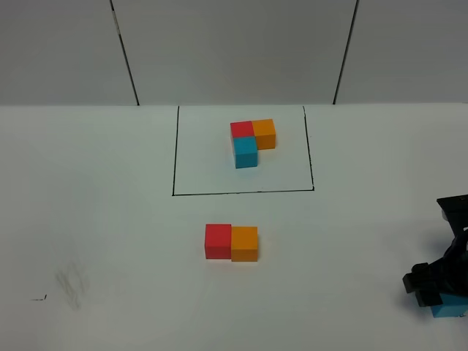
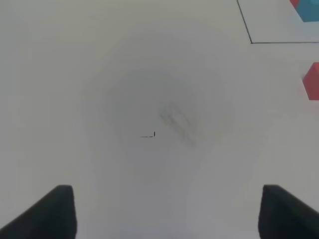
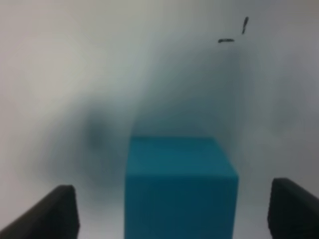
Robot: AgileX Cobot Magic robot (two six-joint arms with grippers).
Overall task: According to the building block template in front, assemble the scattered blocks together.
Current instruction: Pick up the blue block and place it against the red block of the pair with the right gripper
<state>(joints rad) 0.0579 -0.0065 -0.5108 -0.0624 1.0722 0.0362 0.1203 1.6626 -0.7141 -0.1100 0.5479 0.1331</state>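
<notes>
The left gripper (image 2: 167,214) hangs over bare worktop (image 1: 110,219) on the left, its jaws wide apart with nothing between them, above a faint smudge (image 2: 175,119). Toward the middle, the red cube (image 1: 218,240) and the orange cube (image 1: 244,243) sit flush against each other, red on the left. This matches the far row of the building block template (image 1: 251,140), which lies beyond them inside its drawn black frame (image 1: 175,153). At the far right, well apart from the pair, the light blue cube (image 3: 179,184) stands on the worktop between the spread fingers of the right gripper (image 3: 177,211). That gripper is open and, as far as the wrist view shows, touches the cube on neither side. The step in hand therefore looks like the pick of the one block not yet placed. The next move calls for closing squarely on the blue cube's sides and carrying it leftward. It should then be set against the near face of the red cube, as in the template, without nudging the joined pair.
</notes>
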